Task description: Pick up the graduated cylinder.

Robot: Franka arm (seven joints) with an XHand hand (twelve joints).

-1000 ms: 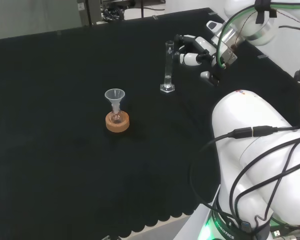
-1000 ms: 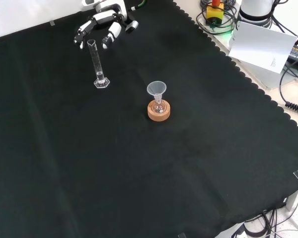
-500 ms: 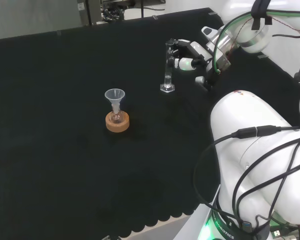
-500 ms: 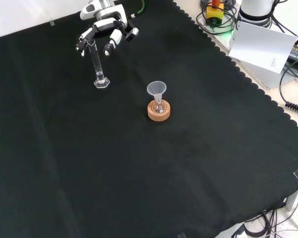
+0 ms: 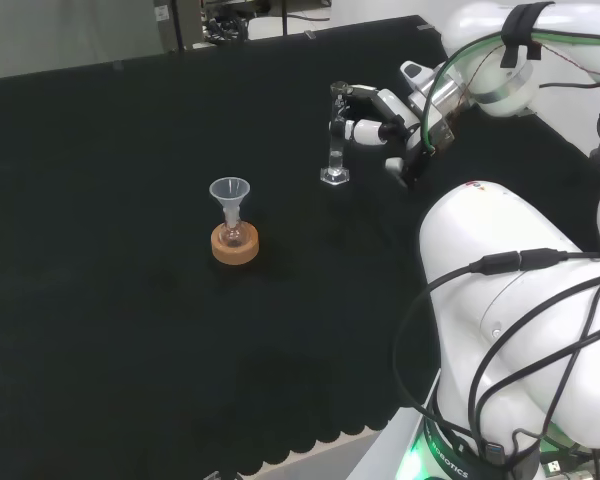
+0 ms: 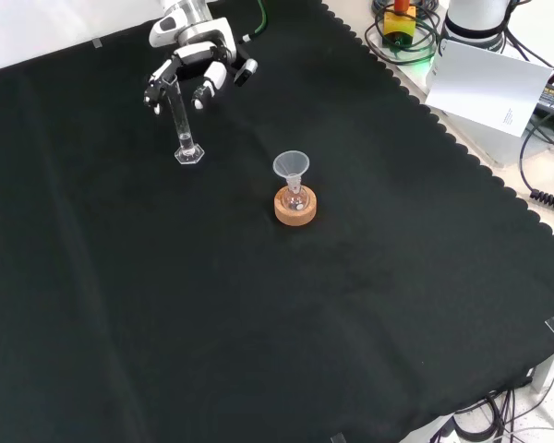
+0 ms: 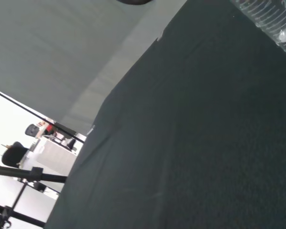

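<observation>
The graduated cylinder stands upright on its flat foot on the black tabletop, toward the far edge in the head view and near the top edge in the front view. Its long axis runs straight up. The robot hand sits at the cylinder's upper part, coming at it from the right in the head view, so the tube lies just ahead of the palm. In the front view the robot hand has its fingers curved and spread to either side of the tube's top, not plainly closed on it; I cannot tell whether any fingertip is touching the glass. The foot rests on the cloth, so the lift is not yet made. The coming move, as I judge it, is a closing of the fingers across the tube (a sideways wrap, since the tube is vertical). A funnel in a small flask on a cork ring stands well apart, nearer the middle of the tabletop.
</observation>
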